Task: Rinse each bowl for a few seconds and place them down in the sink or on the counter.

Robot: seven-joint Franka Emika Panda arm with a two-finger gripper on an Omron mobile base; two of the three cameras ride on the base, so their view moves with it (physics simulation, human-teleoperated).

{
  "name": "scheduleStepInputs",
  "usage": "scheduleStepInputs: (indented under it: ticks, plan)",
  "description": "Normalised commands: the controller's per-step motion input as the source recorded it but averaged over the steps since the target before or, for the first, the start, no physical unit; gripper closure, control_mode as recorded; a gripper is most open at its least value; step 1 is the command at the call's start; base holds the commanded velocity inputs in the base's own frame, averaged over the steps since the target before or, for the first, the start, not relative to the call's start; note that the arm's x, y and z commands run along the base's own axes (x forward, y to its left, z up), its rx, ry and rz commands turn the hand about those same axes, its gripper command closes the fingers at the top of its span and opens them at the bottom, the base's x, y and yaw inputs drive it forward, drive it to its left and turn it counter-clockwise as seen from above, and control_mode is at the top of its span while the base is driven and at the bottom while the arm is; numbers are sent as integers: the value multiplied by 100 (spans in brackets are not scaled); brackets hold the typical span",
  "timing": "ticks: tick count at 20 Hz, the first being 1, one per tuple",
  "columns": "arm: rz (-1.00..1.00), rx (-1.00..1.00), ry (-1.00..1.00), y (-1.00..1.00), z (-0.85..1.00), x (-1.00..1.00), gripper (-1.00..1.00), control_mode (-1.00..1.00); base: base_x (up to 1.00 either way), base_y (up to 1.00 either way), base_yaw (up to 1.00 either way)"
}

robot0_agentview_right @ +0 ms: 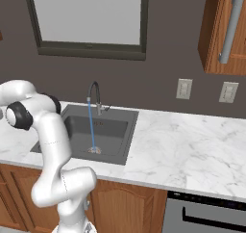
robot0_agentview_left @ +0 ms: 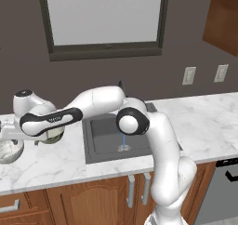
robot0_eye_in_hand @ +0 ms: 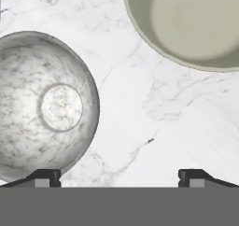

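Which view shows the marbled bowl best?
The hand view: the marbled bowl lies open from above on the counter. The left base view shows it at the edge, partly behind the arm.

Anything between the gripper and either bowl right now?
Nothing visible. The open gripper hangs above bare counter between the marbled bowl and the olive-beige bowl; one fingertip sits over the marbled bowl's edge.
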Motion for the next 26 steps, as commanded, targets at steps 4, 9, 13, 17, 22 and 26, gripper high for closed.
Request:
scheduleStepInputs:
  ticks: [4,9,13,17,22,26]
  plan:
    - [0,0,0,9,-12,7,-100,-100,0,0,0]
    - [0,0,0,7,-10,4,-100,-100,0,0,0]
    - [0,0,0,6,-11,5,-100,-100,0,0,0]
    - [0,0,0,7,-11,6,-100,-100,0,0,0]
    - [0,0,0,10,-11,7,-100,-100,0,0,0]
    - [0,0,0,12,-11,7,-100,-100,0,0,0]
